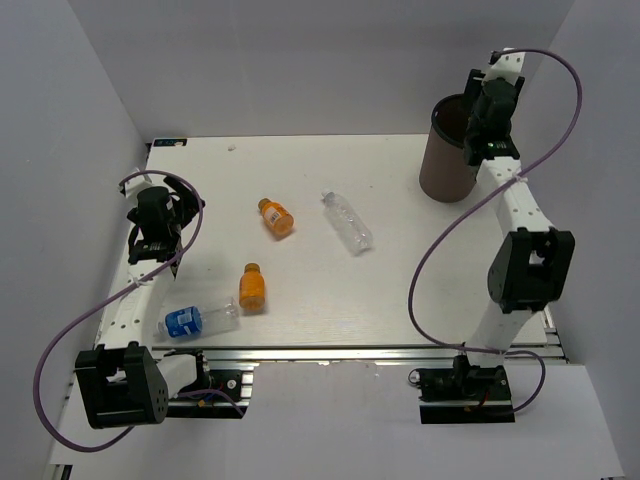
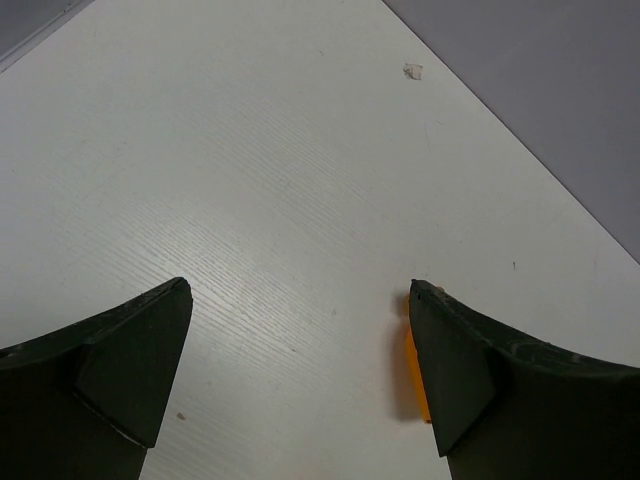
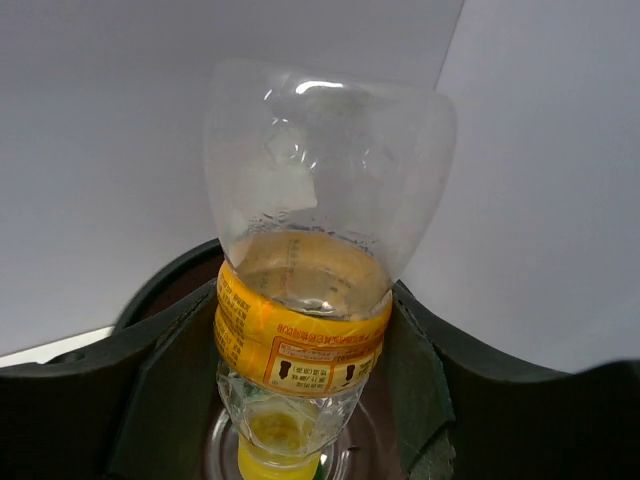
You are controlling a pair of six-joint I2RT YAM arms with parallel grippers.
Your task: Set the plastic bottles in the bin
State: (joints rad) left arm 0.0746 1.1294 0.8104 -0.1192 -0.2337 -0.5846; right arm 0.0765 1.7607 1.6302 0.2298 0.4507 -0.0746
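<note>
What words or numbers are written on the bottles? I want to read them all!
Orange label on the gripped bottle: small print in a box, too blurred to read.
Blue label on the lying bottle: white marks, too small to read.
Far orange bottle: white marks, too small to read.
Near orange bottle: no writing shows.
Plain clear bottle: no label shows.
So no text can be read anywhere.

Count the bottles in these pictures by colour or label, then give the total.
Orange bottles: 2
Plain clear bottle: 1
Blue-label bottle: 1
Yellow-label bottle: 1
Total: 5
</note>
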